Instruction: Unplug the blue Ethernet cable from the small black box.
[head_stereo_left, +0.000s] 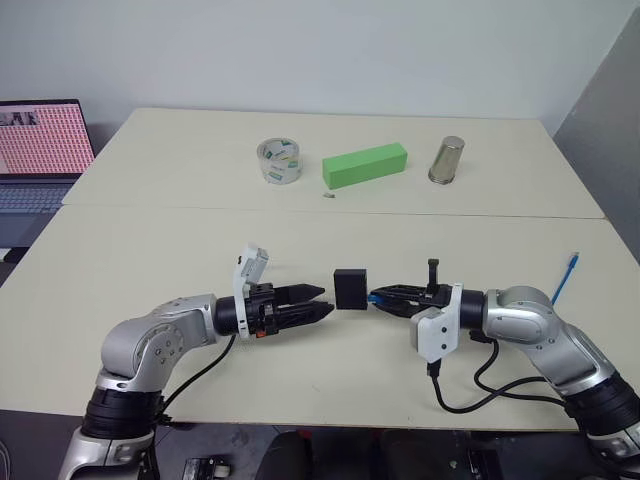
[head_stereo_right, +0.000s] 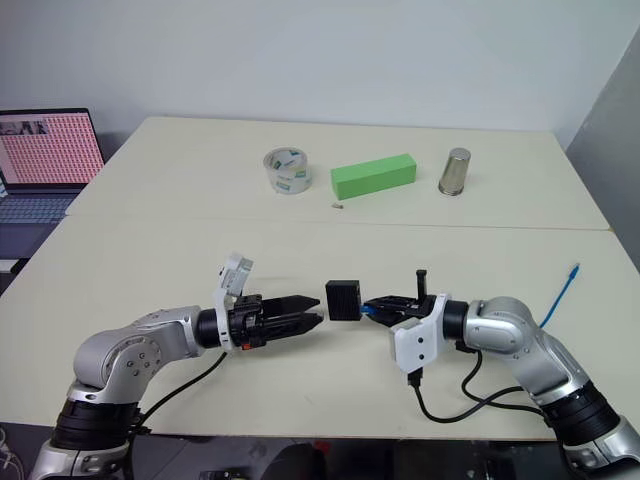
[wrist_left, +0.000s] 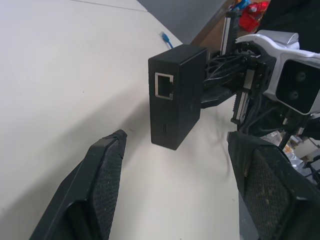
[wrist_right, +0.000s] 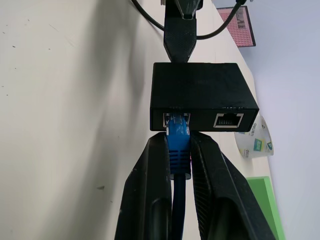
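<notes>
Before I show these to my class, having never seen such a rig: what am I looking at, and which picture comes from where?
A two-armed robot works at a pale table. Two pictures come from its head, one from each wrist. The right gripper is shut on the plug of the blue Ethernet cable, which sits in the small black box, held off the table; the cable's far end lies at the table's edge. The left gripper, open, points at the box. Farther back are a tape roll, a green block, a metal cup and a laptop.
</notes>
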